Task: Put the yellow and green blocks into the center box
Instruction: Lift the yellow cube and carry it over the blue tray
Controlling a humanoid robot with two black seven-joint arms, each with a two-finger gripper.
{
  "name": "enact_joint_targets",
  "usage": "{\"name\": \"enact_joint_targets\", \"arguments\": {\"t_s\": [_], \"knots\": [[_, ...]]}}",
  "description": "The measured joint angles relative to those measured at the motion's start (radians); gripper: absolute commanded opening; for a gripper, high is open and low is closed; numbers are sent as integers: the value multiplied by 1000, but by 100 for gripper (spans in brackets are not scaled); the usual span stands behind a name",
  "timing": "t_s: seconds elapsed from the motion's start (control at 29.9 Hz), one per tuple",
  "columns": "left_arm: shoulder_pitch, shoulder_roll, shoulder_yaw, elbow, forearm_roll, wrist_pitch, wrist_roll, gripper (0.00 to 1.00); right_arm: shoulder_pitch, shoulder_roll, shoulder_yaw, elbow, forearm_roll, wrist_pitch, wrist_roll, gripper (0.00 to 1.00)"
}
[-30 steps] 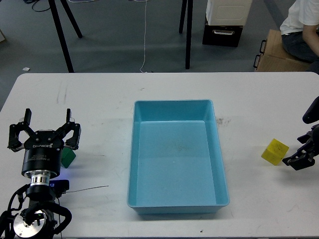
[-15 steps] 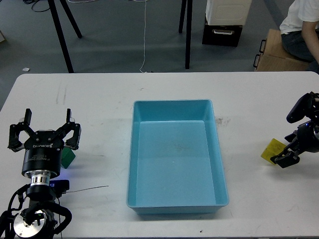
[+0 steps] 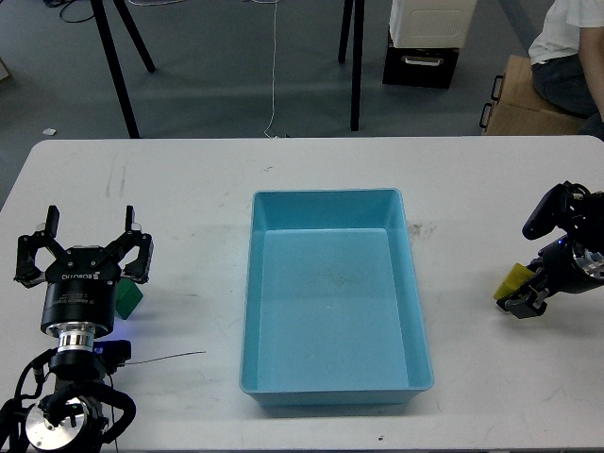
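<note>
Head view, two arms at a white table [image 3: 189, 189] with a rectangular light-blue plastic box [image 3: 332, 300] at its centre. Your right gripper [image 3: 522, 304] has advanced from the table's right edge over the last second and now sits over the small yellow block [image 3: 513, 280], covering most of it; only the block's left face still shows, well to the right of the box. The fingers are dark and seen nearly end-on, so you cannot tell whether they have closed on the block or merely straddle it; the block appears to rest on the table, not lifted.

Your left gripper [image 3: 85, 253] has not moved across the three frames: its fingers stand spread wide, holding nothing, with the small green block [image 3: 129, 299] partly hidden just behind the wrist housing, on the table well to the left of the box.

The box is empty. Judged from this, the task is at its first grasp: the right arm has reached the yellow block, and confirming a firm hold is what you need before any lift toward the box. The green block remains untouched.
</note>
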Motion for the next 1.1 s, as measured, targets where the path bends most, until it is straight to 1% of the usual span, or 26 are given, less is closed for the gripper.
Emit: {"name": "enact_joint_targets", "arguments": {"t_s": [0.03, 0.1, 0.17, 0.27, 0.5, 0.63, 0.8, 0.94, 1.1], "knots": [[0, 0, 0, 0, 0, 0, 0, 100, 0, 0, 0, 0, -1, 0, 0, 21], [0, 0, 0, 0, 0, 0, 0, 100, 1, -1, 0, 0, -3, 0, 0, 16], [0, 0, 0, 0, 0, 0, 0, 100, 12, -2, 3, 0, -3, 1, 0, 14], [0, 0, 0, 0, 0, 0, 0, 100, 62, -2, 18, 2, 0, 1, 0, 12], [-4, 0, 0, 0, 0, 1, 0, 100, 308, 14, 20, 37, 30, 1, 0, 11], [-6, 0, 0, 0, 0, 1, 0, 100, 417, 91, 5, 43, 74, 6, 0, 11], [-7, 0, -1, -1, 0, 1, 0, 100, 513, 231, -72, 43, 135, 11, 0, 12], [-9, 0, -3, -1, 0, 1, 0, 100, 547, 345, -142, 41, 148, 12, 0, 12], [-19, 0, -6, -1, 0, 1, 0, 100, 546, 452, -191, 34, 152, 15, 0, 12]]}}
